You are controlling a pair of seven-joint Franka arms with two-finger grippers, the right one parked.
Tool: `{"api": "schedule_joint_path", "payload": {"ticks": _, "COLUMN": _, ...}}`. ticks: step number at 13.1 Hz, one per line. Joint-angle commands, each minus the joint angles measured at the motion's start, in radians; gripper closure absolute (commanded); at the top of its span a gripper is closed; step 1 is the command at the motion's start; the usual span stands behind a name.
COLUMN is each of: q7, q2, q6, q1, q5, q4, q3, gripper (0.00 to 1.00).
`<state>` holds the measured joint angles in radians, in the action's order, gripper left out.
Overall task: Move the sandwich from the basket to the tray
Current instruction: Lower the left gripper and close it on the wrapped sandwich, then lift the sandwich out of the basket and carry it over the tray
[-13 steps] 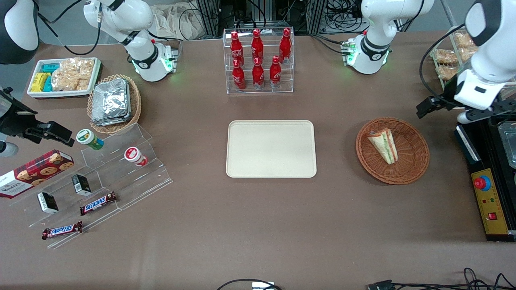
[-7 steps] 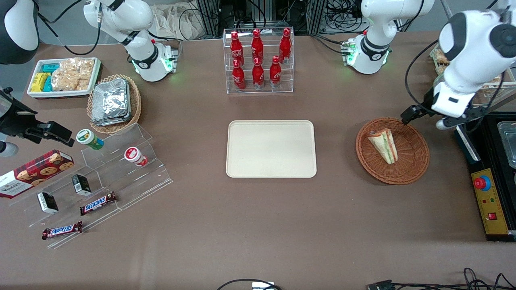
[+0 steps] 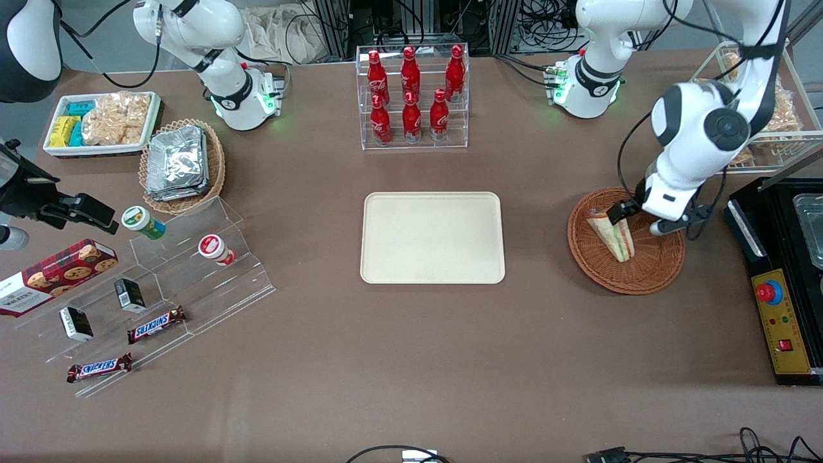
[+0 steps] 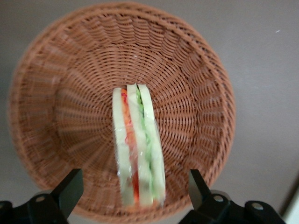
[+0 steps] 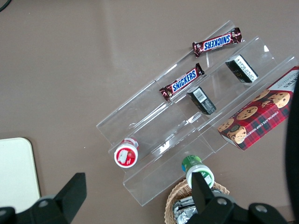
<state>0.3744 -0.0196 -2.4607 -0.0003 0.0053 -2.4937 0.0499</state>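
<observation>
Front view, brown table (image 3: pixel 411 360), gripper (image 4: pixel 133 193) apparently above basket (image 4: pixel 196 93)

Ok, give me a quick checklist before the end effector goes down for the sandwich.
1. Sandwich lies in the basket, on its side: ok.
2. End effector open, one finger on each flank of the sandwich: ok.
3. End effector over the basket, above the sandwich: ok.
4. Fingers not yet touching the sandwich: ok in the left wrist view.
5. Basket rim clear of the fingers' way down: cannot tell.
6. Tray bare, toward the parked arm's end from the basket: ok.
</observation>
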Motion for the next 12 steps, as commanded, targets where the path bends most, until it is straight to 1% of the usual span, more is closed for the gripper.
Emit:
{"api": "schedule_joint_path", "payload": {"ticks": 1, "q7": 0.031, "q2": 0.087, "q6": -0.084, "q1": -0.021, "q5": 0.016, "q4": -0.007, "q3": -0.005, "gripper": 0.00}}
{"api": "schedule_joint_path", "payload": {"ticks": 5, "q7": 0.031, "q2": 0.107, "q6": -0.084, "q1": -0.033, "q5": 0.016, "q4": -0.007, "q3": -0.005, "gripper": 0.00}}
{"api": "schedule_joint_path", "payload": {"ticks": 6, "q7": 0.031, "q2": 0.109, "q6": -0.086, "q1": -0.033, "q5": 0.016, "q4": -0.007, "q3": -0.005, "gripper": 0.07}}
{"api": "schedule_joint_path", "payload": {"ticks": 7, "q7": 0.031, "q2": 0.109, "q6": -0.086, "q1": -0.033, "q5": 0.016, "q4": -0.007, "q3": -0.005, "gripper": 0.43}}
{"api": "schedule_joint_path", "payload": {"ticks": 8, "q7": 0.031, "q2": 0.112, "q6": -0.084, "q1": -0.033, "q5": 0.016, "q4": -0.005, "q3": -0.005, "gripper": 0.74}}
{"api": "schedule_joint_path", "payload": {"ticks": 9, "q7": 0.031, "q2": 0.121, "q6": -0.084, "q1": -0.033, "q5": 0.016, "q4": -0.005, "q3": -0.005, "gripper": 0.94}}
{"api": "schedule_joint_path", "payload": {"ticks": 10, "q7": 0.031, "q2": 0.121, "q6": -0.083, "q1": -0.033, "q5": 0.016, "q4": -0.005, "q3": -0.005, "gripper": 1.00}}
{"api": "schedule_joint_path", "payload": {"ticks": 12, "q7": 0.024, "q2": 0.095, "q6": -0.051, "q1": -0.033, "q5": 0.016, "q4": 0.001, "q3": -0.005, "gripper": 1.00}}
